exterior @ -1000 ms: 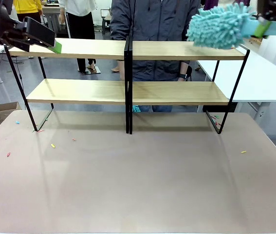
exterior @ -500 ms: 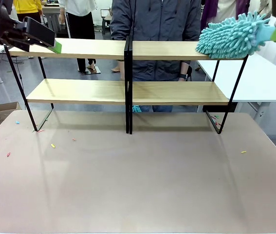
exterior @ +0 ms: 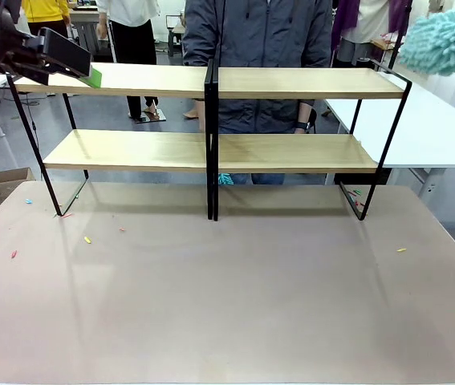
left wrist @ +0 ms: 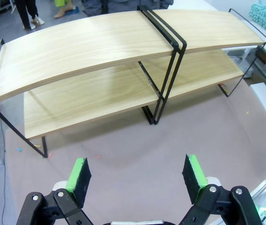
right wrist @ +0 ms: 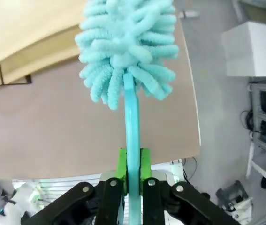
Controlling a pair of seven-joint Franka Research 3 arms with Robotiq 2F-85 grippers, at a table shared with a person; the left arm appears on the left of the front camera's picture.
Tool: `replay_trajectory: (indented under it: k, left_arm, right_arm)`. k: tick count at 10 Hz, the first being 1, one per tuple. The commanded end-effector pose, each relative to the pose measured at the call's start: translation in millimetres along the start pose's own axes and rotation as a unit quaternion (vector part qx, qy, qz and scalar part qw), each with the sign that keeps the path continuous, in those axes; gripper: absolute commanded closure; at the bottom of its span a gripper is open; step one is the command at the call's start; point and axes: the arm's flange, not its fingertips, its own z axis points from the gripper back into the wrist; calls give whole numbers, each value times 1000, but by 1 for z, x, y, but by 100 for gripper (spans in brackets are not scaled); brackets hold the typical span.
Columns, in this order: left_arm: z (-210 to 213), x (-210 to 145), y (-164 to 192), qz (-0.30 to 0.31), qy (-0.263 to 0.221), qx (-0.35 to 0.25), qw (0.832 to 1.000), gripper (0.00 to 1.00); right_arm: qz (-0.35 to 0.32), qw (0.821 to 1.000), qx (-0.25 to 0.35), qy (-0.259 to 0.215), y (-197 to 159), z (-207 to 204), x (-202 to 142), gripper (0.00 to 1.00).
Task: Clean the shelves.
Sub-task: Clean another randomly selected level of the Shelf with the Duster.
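The shelves [exterior: 211,144] are standing at the far side of the tabletop [exterior: 227,297]. The right end effector [right wrist: 133,180] is squeezing the fluffy blue duster [right wrist: 125,47] by its thin handle, holding it up off the right end, probably between wipes. The left end effector [left wrist: 137,176] is hanging open and empty, over the near left.

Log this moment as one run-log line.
left gripper: open, empty, above table | right gripper: shut on duster, off shelves' right end

The duster [exterior: 445,40] is cut off by the front view's right edge.
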Motion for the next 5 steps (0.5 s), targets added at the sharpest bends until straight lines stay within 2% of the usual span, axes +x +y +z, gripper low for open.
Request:
replay_trajectory:
  k: [1, 3, 5]
  left_arm:
    - [0, 0, 1, 0, -5, -2, 1000, 0]
    - [0, 0, 1, 0, -5, -2, 1000, 0]
    - [0, 0, 1, 0, -5, -2, 1000, 0]
  right_arm:
    - [58, 995, 77, -22, 9, 0, -12, 88]
    - [82, 988, 131, -6, 4, 4, -13, 88]
    - [81, 977, 196, -21, -21, 13, -18, 88]
